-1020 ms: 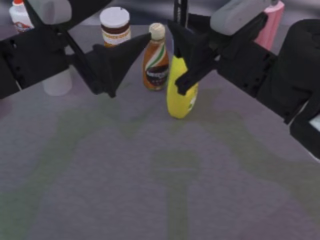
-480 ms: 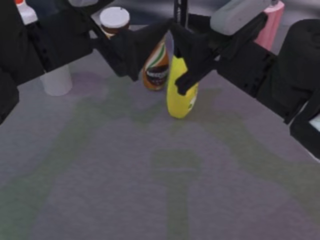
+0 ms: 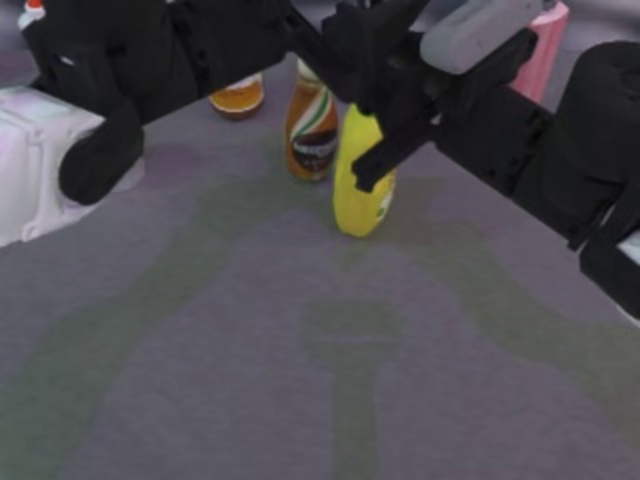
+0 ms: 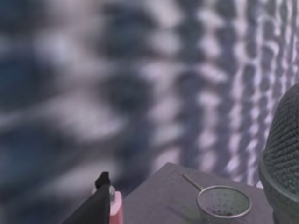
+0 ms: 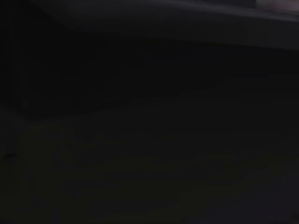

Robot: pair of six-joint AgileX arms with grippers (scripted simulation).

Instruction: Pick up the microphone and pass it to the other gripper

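The microphone's (image 4: 285,158) round grey mesh head fills the edge of the left wrist view, close up and off the table. In the top view its black handle is lost among the black arms at the back centre. My right gripper (image 3: 365,110) hangs above the yellow bottle (image 3: 362,185) and appears shut on the microphone. My left gripper (image 3: 320,40) has reached across the back and sits right against the right gripper. The right wrist view is dark.
A brown sauce bottle (image 3: 312,125) and an orange-brown jar (image 3: 238,97) stand at the back under the arms. At the back right stands a pink bottle (image 3: 545,50). A wire strainer (image 4: 223,203) lies near the table's far edge. A red-capped white bottle (image 3: 32,12) is at the back left.
My left arm has swung up and to the right across the back until its gripper met the right gripper. The right arm and the bottles have stayed where they were.
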